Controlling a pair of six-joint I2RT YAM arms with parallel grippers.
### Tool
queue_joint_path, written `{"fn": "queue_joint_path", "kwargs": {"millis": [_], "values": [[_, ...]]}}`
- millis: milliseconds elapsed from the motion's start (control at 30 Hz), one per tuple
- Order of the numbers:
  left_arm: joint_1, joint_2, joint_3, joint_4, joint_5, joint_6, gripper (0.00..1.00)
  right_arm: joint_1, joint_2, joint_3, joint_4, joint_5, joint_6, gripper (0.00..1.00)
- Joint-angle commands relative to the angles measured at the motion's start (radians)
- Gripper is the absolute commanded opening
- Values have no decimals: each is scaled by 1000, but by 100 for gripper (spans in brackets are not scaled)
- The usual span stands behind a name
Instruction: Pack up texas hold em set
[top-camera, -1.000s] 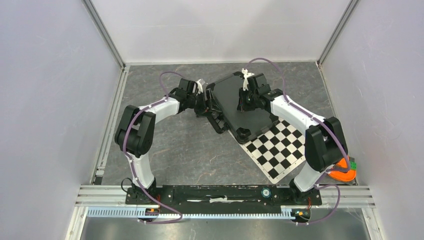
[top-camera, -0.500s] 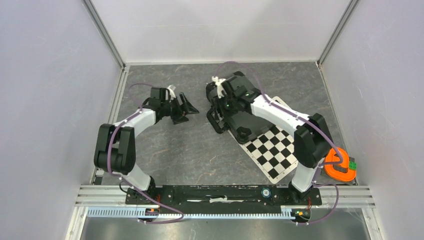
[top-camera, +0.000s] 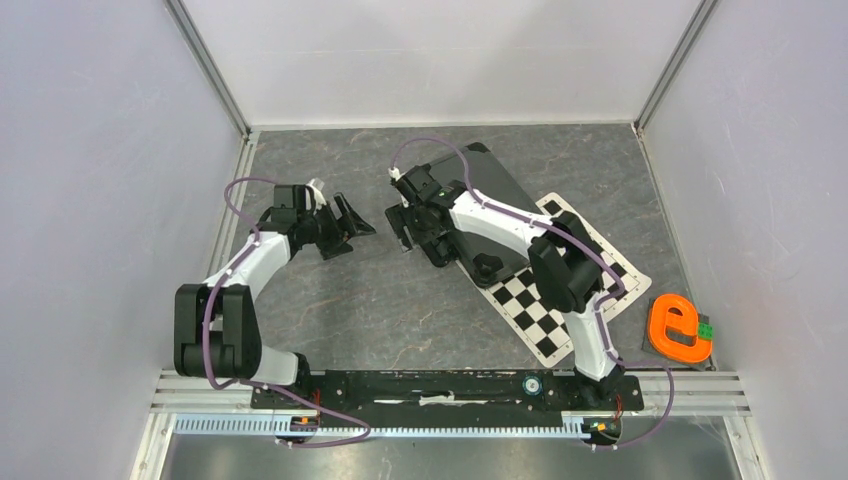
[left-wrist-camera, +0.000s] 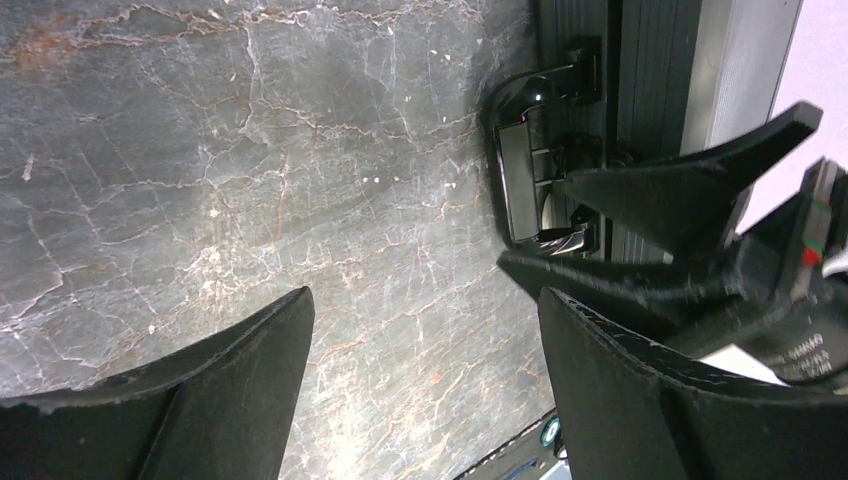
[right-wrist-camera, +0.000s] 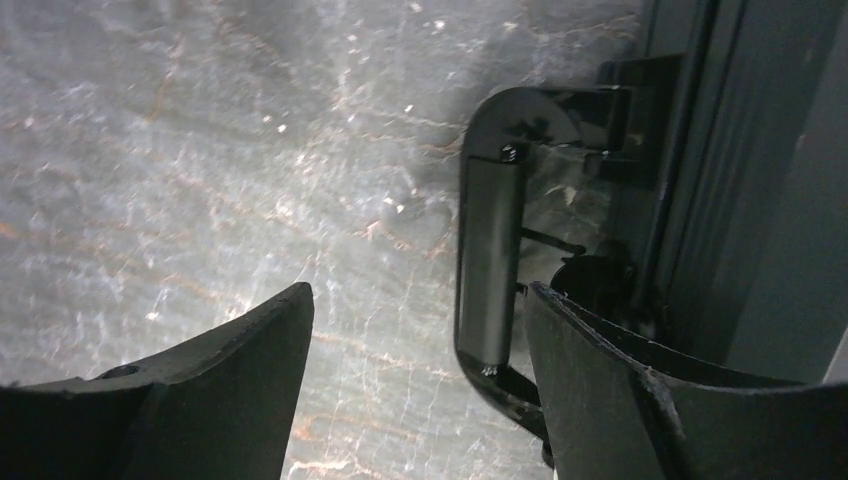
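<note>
The black case (top-camera: 500, 180) of the texas hold em set lies shut on the grey floor, its near corner on the checkered mat. Its handle (right-wrist-camera: 490, 260) faces left. My right gripper (top-camera: 403, 226) is open at that handle side. In the right wrist view the handle sits between the jaws, close to the right finger (right-wrist-camera: 600, 390), with nothing gripped. My left gripper (top-camera: 357, 235) stands open over bare floor a little left of the case. In the left wrist view (left-wrist-camera: 425, 330) the handle (left-wrist-camera: 522, 170) and the right gripper's fingers (left-wrist-camera: 690, 185) lie ahead of it.
A black-and-white checkered mat (top-camera: 560, 310) lies under the case's near right side. An orange ring-shaped toy (top-camera: 680, 328) sits by the right wall. White walls enclose the floor on three sides. The arms' base rail (top-camera: 440, 388) runs along the near edge.
My right gripper has come off the top of the case, swung left to the handle side and opened. The left arm has pulled back to the left, its jaws a little wider.
</note>
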Motion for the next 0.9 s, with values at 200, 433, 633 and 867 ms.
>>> {"fn": "queue_joint_path", "kwargs": {"millis": [200, 433, 633, 867], "values": [[7, -28, -29, -19, 14, 58, 89, -1, 113, 80, 59, 104, 73, 81], [6, -8, -29, -18, 25, 70, 89, -5, 153, 94, 85, -12, 86, 78], [6, 7, -35, -15, 38, 74, 89, -45, 126, 91, 165, -232, 130, 60], [6, 73, -52, 48, 110, 32, 86, -92, 28, 80, 199, -317, 147, 41]]}}
